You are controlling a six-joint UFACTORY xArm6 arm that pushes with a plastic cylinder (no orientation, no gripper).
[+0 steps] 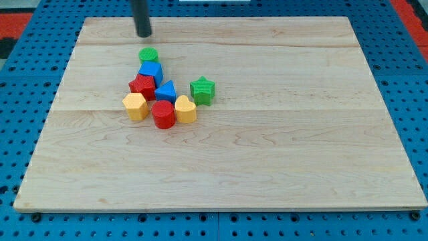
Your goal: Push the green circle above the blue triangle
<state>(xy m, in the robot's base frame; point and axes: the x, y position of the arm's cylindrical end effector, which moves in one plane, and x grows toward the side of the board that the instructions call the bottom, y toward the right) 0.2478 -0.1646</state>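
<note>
The green circle (148,55) sits on the wooden board (267,134) at the top of a tight cluster of blocks. Just below it is a blue cube (151,71), touching it. The blue triangle (166,91) lies lower and to the right, in the cluster's middle. My tip (144,35) is above the green circle, slightly left, apart from it by a small gap.
A red star (142,86) sits left of the blue triangle. A green star (202,90) lies to its right. A yellow hexagon (135,106), a red cylinder (163,114) and a yellow heart-like block (185,109) line the cluster's bottom.
</note>
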